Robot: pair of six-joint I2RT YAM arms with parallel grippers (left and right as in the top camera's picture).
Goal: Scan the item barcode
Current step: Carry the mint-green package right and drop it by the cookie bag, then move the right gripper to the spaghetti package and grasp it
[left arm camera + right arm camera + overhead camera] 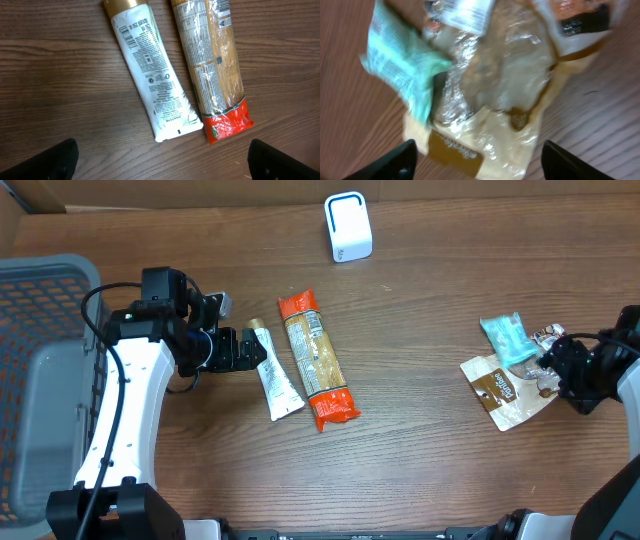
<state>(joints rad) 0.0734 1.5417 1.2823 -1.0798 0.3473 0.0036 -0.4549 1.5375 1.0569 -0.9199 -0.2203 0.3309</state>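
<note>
A white tube with a gold cap (275,372) and a long orange pasta packet (316,360) lie side by side left of centre. My left gripper (245,350) hovers just left of the tube, open and empty. In the left wrist view the tube (152,75) shows a barcode near its cap, beside the packet (215,60). A small white scanner (348,226) stands at the back. At the right, my right gripper (553,370) is open over a cream and brown pouch (505,100) and a teal packet (400,60), its fingers (390,162) clear of the pouch.
A grey mesh basket (40,380) fills the far left edge, beside my left arm. The pouch (505,388) and teal packet (508,338) lie overlapping with a small wrapper near the right edge. Cardboard walls border the back of the wooden table (420,430).
</note>
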